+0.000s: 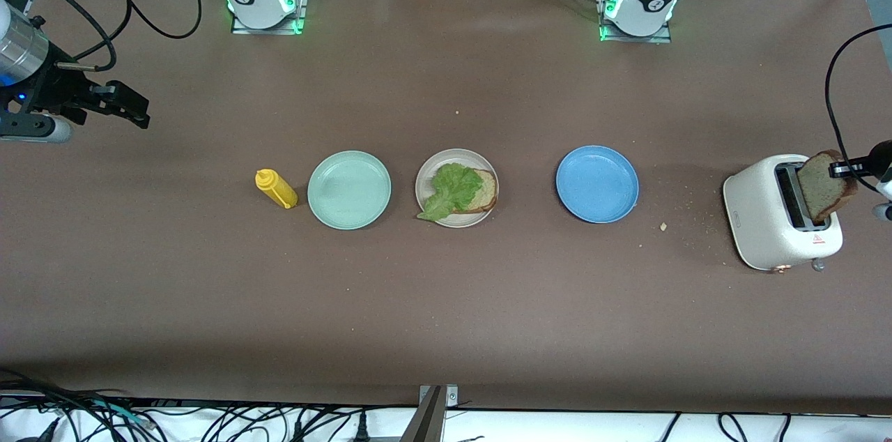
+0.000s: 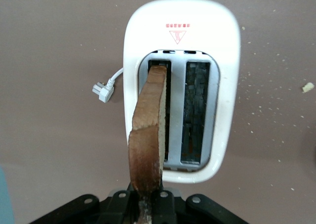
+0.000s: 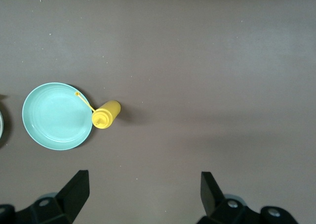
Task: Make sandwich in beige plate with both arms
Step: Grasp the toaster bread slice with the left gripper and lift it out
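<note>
Bread slice [image 1: 826, 184] clamped by left gripper [image 1: 847, 166] over toaster [image 1: 766, 219].

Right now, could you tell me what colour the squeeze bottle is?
Yellow; the squeeze bottle shows best in the right wrist view.

Beige plate [image 1: 426, 177] holds bread slice [image 1: 486, 192] (lettuce [image 1: 451, 192] on top).

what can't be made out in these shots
- Left gripper: its body is cut off by the front view's edge; in the left wrist view the bread slice covers where the fingers pinch it.
- Lower bread slice on the beige plate: mostly hidden under the lettuce.
- Toaster: slot depths too dark to see in the left wrist view.
- Right gripper: only the fingers show in the right wrist view, open.
</note>
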Controlling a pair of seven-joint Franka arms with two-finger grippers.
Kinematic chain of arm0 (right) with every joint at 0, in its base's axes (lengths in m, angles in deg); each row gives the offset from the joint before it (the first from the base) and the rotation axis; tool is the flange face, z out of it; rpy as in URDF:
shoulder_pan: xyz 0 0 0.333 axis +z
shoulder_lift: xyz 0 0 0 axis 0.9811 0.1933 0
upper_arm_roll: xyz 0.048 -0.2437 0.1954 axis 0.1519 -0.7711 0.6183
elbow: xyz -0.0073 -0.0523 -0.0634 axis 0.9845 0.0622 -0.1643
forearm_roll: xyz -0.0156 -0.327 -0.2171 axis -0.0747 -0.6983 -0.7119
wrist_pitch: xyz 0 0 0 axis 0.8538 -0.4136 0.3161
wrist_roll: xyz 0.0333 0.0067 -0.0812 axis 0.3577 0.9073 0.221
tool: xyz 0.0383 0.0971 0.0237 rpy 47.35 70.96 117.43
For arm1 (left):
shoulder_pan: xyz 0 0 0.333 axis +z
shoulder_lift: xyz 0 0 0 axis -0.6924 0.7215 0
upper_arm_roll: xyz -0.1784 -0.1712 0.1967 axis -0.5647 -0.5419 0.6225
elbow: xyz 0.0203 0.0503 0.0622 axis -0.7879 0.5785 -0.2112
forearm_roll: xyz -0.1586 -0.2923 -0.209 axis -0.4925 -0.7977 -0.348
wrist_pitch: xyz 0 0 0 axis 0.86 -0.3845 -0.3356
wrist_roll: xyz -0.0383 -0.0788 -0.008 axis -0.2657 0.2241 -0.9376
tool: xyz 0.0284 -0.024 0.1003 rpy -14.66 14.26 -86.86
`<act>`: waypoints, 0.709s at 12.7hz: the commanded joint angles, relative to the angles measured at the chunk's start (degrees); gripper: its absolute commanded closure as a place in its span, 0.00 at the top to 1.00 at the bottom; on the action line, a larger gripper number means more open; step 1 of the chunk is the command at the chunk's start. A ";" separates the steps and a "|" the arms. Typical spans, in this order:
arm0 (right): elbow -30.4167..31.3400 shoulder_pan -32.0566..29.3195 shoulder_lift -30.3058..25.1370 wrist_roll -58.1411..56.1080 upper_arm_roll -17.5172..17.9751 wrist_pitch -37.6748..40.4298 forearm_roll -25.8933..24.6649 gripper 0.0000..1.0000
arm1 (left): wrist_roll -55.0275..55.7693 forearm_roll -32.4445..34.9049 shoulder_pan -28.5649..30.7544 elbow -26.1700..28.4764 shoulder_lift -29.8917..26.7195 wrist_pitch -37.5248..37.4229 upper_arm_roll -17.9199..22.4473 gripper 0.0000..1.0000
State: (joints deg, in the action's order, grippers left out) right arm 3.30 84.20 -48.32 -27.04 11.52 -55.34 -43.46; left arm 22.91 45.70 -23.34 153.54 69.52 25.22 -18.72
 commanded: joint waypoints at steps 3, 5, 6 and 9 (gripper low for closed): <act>-1.74 -0.68 -0.06 -1.28 -2.07 4.01 5.52 1.00 | 0.71 1.04 -2.19 -6.11 -1.93 -9.49 -6.13 0.00; -1.83 -0.42 -0.15 -1.19 -2.09 4.10 6.60 1.00 | 1.05 -0.97 -2.19 -6.11 -1.93 -10.28 -11.06 0.00; -1.92 -0.33 0.03 -0.84 -2.00 4.01 6.43 1.00 | 1.49 -4.46 -2.28 -5.94 -1.76 -11.25 -13.17 0.00; -1.83 -0.24 0.20 -1.28 -1.91 4.36 5.72 1.00 | 5.52 -15.73 -5.95 -5.76 0.87 -11.34 -15.91 0.00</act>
State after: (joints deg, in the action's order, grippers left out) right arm 2.66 84.16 -48.41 -27.40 9.48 -52.60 -38.08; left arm 26.18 33.86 -26.89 148.76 68.38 14.88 -33.80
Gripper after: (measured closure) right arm 0.000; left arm 0.916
